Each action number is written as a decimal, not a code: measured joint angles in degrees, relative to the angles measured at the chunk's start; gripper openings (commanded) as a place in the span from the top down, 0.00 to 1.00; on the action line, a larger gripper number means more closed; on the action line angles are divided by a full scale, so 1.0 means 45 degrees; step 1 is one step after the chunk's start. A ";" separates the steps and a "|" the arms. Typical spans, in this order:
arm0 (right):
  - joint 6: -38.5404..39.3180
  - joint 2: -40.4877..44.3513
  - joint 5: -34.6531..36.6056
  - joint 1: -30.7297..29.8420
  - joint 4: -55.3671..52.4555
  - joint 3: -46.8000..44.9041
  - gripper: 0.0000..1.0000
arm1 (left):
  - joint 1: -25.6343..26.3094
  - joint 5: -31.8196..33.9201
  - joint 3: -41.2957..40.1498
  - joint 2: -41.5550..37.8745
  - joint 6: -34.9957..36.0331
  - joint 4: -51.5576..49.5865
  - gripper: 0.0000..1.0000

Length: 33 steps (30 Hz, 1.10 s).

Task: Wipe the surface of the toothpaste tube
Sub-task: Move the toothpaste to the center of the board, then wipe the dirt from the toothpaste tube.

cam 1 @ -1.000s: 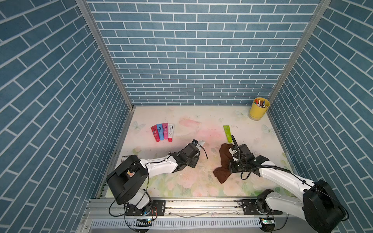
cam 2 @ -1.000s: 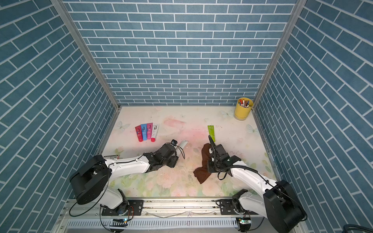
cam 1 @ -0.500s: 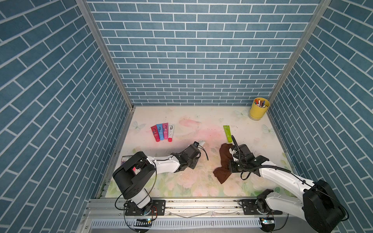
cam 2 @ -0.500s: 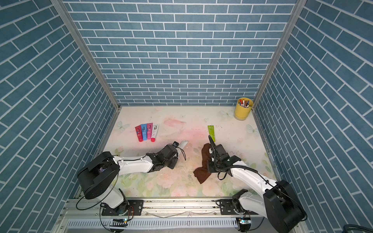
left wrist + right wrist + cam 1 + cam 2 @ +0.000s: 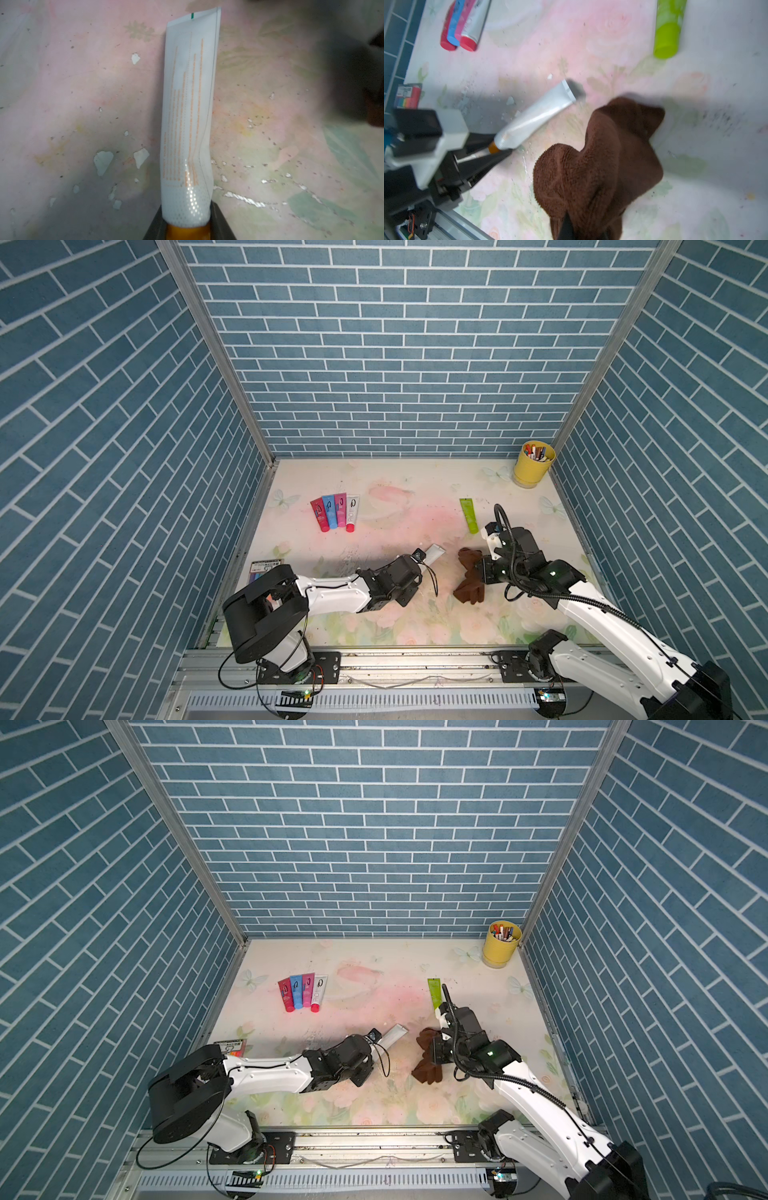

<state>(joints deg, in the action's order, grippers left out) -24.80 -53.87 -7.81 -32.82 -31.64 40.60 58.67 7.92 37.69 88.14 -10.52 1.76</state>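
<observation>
A white toothpaste tube (image 5: 434, 551) (image 5: 392, 1034) with an orange cap lies on the floral table (image 5: 374, 614), crimped end pointing away from my left arm. My left gripper (image 5: 411, 566) (image 5: 369, 1043) (image 5: 186, 224) is shut on its cap end, with a dark finger pressed against each side of the tube (image 5: 189, 104). To the right, my right gripper (image 5: 484, 572) (image 5: 436, 1052) (image 5: 583, 230) is shut on a brown cloth (image 5: 471, 583) (image 5: 428, 1063) (image 5: 591, 166). The cloth hangs bunched, a short gap from the tube (image 5: 537, 118).
Several coloured tubes (image 5: 336, 512) lie side by side at the back left. A green tube (image 5: 468, 514) lies behind my right gripper. A yellow cup of markers (image 5: 533, 464) stands in the back right corner. A colourful card (image 5: 266, 566) lies by the left wall.
My left gripper has closed onto the tube's cap end, and the left arm's shoulder has swung. The right arm and the cloth have risen.
</observation>
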 measured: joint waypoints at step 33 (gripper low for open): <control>0.0131 -0.8097 0.0262 -0.1297 0.4765 0.0797 1.00 | 0.0544 -0.0330 -0.0243 0.0777 0.0495 0.1394 0.90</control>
<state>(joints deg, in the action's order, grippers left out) -24.21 -90.30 -6.63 -38.65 -10.20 44.18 61.12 6.44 36.60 91.64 -8.29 8.03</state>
